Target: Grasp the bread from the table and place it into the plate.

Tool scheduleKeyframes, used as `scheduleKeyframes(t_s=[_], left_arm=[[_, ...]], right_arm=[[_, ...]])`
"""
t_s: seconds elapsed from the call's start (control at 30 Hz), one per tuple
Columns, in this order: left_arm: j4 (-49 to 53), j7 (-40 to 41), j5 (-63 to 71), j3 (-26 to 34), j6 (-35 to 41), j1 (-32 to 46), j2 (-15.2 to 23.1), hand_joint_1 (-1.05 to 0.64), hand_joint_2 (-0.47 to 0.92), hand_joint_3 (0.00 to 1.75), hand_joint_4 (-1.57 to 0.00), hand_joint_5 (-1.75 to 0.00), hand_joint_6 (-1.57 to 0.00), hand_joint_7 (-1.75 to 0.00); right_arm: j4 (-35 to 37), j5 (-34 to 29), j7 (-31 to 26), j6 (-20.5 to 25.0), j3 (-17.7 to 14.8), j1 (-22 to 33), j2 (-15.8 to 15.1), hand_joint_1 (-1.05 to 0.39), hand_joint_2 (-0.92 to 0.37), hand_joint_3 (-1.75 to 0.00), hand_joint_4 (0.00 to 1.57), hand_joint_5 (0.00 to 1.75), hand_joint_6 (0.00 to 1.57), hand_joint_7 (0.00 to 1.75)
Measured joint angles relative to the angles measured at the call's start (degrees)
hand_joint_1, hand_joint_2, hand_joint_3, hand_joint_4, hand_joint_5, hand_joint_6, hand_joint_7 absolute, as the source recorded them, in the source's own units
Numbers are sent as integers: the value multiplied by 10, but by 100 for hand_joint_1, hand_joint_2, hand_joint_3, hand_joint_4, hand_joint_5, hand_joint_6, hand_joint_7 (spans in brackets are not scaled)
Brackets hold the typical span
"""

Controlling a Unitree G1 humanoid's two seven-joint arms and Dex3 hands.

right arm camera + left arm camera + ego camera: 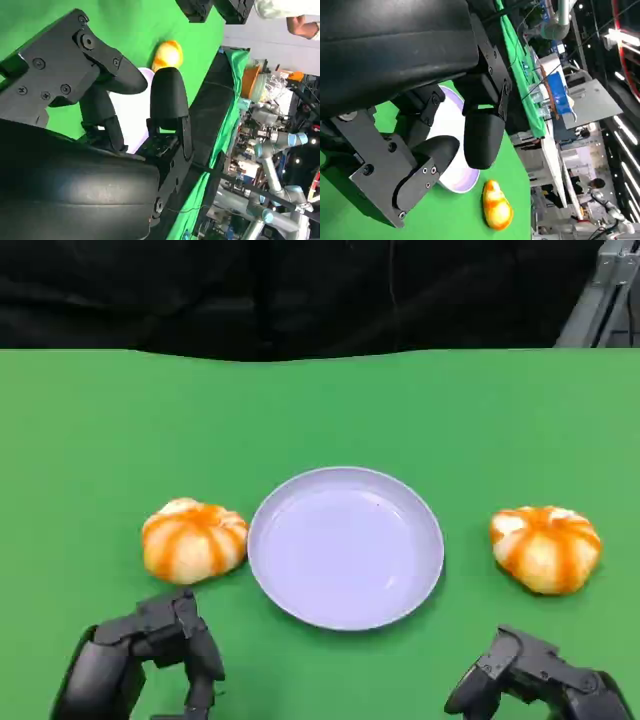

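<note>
Both hands hover at the near edge: left hand [150, 655] empty with fingers apart, right hand [535, 680] likewise, as far as I see. Plate [345, 545] sits centre; one bread [193, 539] just left, another bread [546, 547] well right.

2 orange-striped bread buns, left [194, 540] & right [546, 547]; 1 lavender plate [346, 546] btwn them.

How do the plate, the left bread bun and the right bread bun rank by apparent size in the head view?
1. Plate, clearly largest.
2. Left bread bun and right bread bun: they look about alike, so I would not rank one above the other.
</note>
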Motion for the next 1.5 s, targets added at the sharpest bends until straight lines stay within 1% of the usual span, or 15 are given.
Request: scheduleKeyframes(t_s=[0.47, 0.5, 0.53, 0.6, 0.63, 0.67, 0.7, 0.77, 0.83, 0.93, 1.03, 1.1, 1.17, 1.3, 1.5], left_arm=[[0, 0, 0, 1, 0, 0, 2, -5, 24, 159, -87, -168, -82, -151], [0, 0, 0, 1, 0, 0, 2, -5, 24, 159, -87, -167, -82, -150], [0, 0, -1, 1, 0, 0, 2, -4, 27, 155, -86, -161, -82, -140], [0, 0, -4, 1, 1, 0, 3, -3, 29, 152, -85, -157, -83, -134], [0, 0, -8, 1, 1, 0, 3, -6, 38, 131, -78, -141, -78, -112], [0, 0, -9, 1, 1, 0, 4, -12, 54, 97, -71, -125, -77, -81], [0, 0, -7, 2, 1, 0, 6, -14, 63, 79, -68, -119, -78, -65], [0, 0, 6, 6, 0, -2, 14, -22, 78, 46, -57, -109, -75, -41], [1, 2, 31, 12, -5, -6, 24, -33, 88, 24, -47, -97, -68, -26], [1, 23, 92, 21, -5, -15, 41, -39, 92, 15, -33, -84, -54, -14], [-2, 41, 155, 28, 7, -22, 63, -39, 92, 14, -30, -80, -50, -11], [-4, 47, 170, 30, 12, -24, 68, -48, 92, 12, -18, -73, -38, -5], [-28, 54, 229, 29, 52, -27, 76, -53, 92, 10, -10, -68, -30, -1], [-83, 62, 340, 29, 145, -45, 102, -55, 92, 8, -8, -67, -28, 0], [-102, 71, 367, 16, 181, -49, 106, -56, 92, 8, -8, -67, -28, 0]], right_arm=[[-5, 4, 0, 8, 3, 3, 0, -16, -38, -129, 73, 163, 70, 139], [-5, 3, 0, 8, 3, 3, 0, -16, -38, -129, 73, 163, 70, 139], [-5, 3, 0, 8, 3, 3, 0, -16, -38, -130, 73, 163, 70, 139], [-5, 3, 0, 8, 3, 3, 0, -16, -38, -130, 73, 162, 70, 139], [-5, 3, 0, 8, 3, 3, 0, -16, -38, -130, 73, 162, 70, 139], [-5, 3, 0, 8, 3, 3, 0, -16, -38, -130, 73, 162, 70, 139], [-5, 3, 0, 8, 3, 3, 1, -16, -37, -130, 73, 162, 70, 139], [-5, -1, -2, 8, 4, 4, 2, -16, -37, -131, 73, 163, 70, 139], [-6, -5, -4, 9, 6, 4, 2, -17, -38, -131, 72, 164, 70, 140], [-7, -8, -5, 14, 7, 5, 3, -17, -38, -131, 71, 165, 69, 140], [-9, -8, -5, 17, 9, 6, 5, -17, -38, -131, 71, 165, 69, 141], [-12, -8, -5, 18, 9, 6, 5, -17, -38, -132, 72, 167, 68, 142], [-18, -8, -6, 23, 11, 7, 9, -18, -37, -133, 72, 168, 68, 144], [-21, -9, -10, 29, 16, 7, 14, -18, -37, -133, 72, 168, 67, 145], [-25, -9, -11, 33, 21, 7, 14, -17, -36, -135, 71, 169, 66, 146]])
